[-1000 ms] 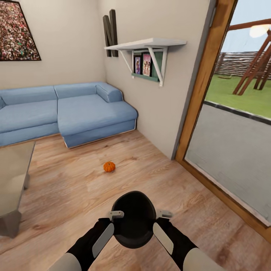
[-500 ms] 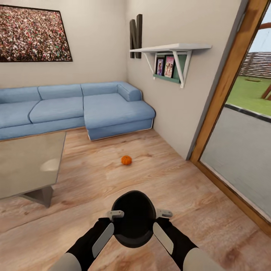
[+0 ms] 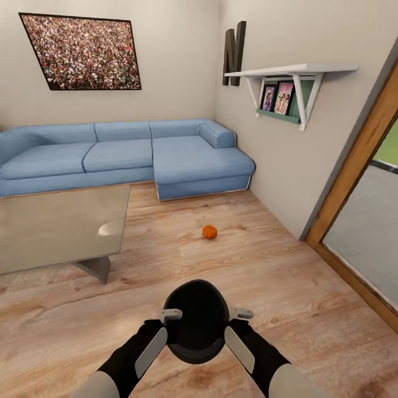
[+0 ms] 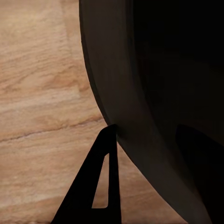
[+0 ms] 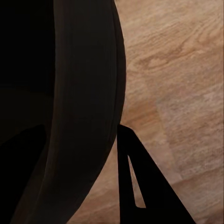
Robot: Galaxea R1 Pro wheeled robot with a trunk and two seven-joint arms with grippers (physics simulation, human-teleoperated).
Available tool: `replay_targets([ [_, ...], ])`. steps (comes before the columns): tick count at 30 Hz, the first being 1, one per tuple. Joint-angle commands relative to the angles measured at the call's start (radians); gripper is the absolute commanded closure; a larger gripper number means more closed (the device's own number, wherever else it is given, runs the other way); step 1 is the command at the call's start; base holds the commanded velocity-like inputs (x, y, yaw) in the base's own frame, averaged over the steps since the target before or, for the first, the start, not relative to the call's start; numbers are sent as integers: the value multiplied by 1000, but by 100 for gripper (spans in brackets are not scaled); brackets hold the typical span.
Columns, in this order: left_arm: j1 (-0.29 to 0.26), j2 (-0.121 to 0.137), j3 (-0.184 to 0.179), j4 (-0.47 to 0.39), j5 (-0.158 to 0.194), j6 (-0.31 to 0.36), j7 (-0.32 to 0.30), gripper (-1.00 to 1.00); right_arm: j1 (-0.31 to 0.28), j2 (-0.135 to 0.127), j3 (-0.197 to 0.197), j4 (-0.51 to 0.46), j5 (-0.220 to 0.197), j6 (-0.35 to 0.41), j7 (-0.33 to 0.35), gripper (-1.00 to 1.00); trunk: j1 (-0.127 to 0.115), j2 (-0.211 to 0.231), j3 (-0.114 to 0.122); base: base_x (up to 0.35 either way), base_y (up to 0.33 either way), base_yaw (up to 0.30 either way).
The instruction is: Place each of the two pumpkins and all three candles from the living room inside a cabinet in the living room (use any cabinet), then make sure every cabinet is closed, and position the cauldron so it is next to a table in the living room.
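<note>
I hold a black cauldron (image 3: 196,323) low in front of me with both grippers. My left gripper (image 3: 167,325) is shut on its left rim and my right gripper (image 3: 230,325) on its right rim. In the left wrist view, one dark finger (image 4: 105,186) lies outside the cauldron wall (image 4: 140,121) and the other inside it. The right wrist view has a finger (image 5: 133,186) outside the wall (image 5: 88,116) in the same way. A small orange pumpkin (image 3: 209,232) lies on the wooden floor ahead, slightly right. A glass-topped table (image 3: 55,226) stands at the left. Candles and cabinet are out of view.
A blue corner sofa (image 3: 138,157) runs along the far wall behind the table. A white wall shelf (image 3: 293,72) with framed pictures hangs on the right wall. A wood-framed glass door (image 3: 359,182) is at the right. Bare floor (image 3: 265,276) lies between me and the pumpkin.
The head view has turned to the left, so the sofa, pumpkin and shelf sit further right and the table takes up more of the picture. Both grippers keep their hold on the cauldron.
</note>
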Motion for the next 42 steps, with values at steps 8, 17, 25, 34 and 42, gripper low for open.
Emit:
replay_targets([
  [8, -1, 1, -7, -2, 43, -11, 7, 100, -2, -1, 2, -4, -19, -7, 32, 100, -1, -1, -1, -134, 282, 20],
  [17, -1, 1, -7, -2, 43, -11, 7, 100, -1, -1, 2, -5, -19, -7, 32, 100, -1, -1, -1, -7, 320, 0],
  [25, -1, 1, -7, -2, 43, -11, 7, 100, -2, -1, 2, -6, -19, -7, 32, 100, -1, -1, -1, -5, 321, 112],
  [34, -1, 1, -7, -2, 43, -9, 7, 100, -2, -1, 2, -6, -19, -7, 32, 100, -1, -1, -1, -78, 321, 190],
  [42, -1, 1, -5, -2, 43, -9, 7, 100, -2, -1, 2, -5, -20, 2, 32, 100, -1, -1, -1, -119, 319, 8],
])
